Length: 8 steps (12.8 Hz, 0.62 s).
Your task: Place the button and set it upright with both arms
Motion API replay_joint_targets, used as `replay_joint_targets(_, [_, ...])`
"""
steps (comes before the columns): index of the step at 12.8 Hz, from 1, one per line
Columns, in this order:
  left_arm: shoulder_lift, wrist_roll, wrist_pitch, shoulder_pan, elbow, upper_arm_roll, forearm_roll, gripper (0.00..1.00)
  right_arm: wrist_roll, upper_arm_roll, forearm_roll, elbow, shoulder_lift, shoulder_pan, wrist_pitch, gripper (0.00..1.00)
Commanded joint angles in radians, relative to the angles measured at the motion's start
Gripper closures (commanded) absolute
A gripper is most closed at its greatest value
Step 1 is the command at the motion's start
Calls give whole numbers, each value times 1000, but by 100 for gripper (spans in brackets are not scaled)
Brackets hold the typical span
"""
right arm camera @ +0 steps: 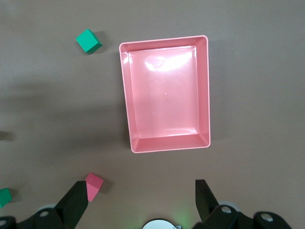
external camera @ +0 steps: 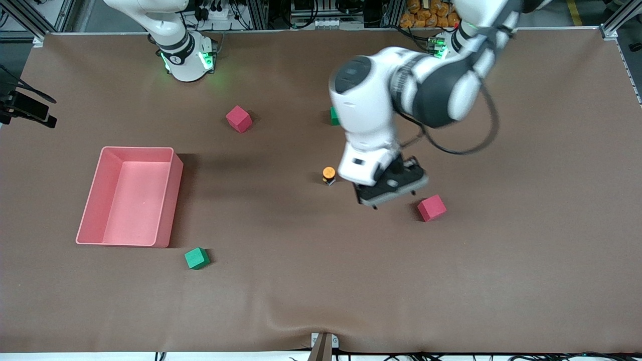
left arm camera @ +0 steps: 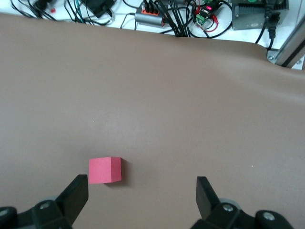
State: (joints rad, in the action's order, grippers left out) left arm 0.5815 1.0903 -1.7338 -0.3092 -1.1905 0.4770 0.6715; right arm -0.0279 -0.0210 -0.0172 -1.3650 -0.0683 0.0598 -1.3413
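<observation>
The button [external camera: 329,174] stands upright on the brown table near the middle, its orange cap up. My left gripper [external camera: 389,192] hangs over the table between the button and a pink cube [external camera: 432,207]. In the left wrist view this gripper [left arm camera: 142,196] is open and empty, with that pink cube [left arm camera: 105,170] near one finger [left arm camera: 76,194]; the button is out of that view. My right gripper [right arm camera: 140,198] is open and empty, high over the table by its own base. It is at the left edge of the front view, and the right arm waits.
A pink bin [external camera: 173,198] stands toward the right arm's end; it also shows in the right wrist view [right arm camera: 167,144]. Another pink cube [external camera: 238,119] lies nearer the bases. One green cube [external camera: 196,258] lies near the bin, another [external camera: 334,116] is half hidden by the left arm.
</observation>
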Motion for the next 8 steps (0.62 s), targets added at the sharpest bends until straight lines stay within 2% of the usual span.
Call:
replay_joint_targets(1, [-14, -88, -27, 157, -26, 130, -16, 0, -14, 4, 16, 4, 10, 0, 13, 0])
replay_joint_targets(5, [-23, -205, -29, 269, -26, 167, -108, 0, -14, 4, 16, 4, 10, 0, 13, 0])
replay_joint_targets(8, [-78, -251, -27, 271, -26, 157, -189, 0, -14, 3, 16, 4, 12, 2, 13, 0])
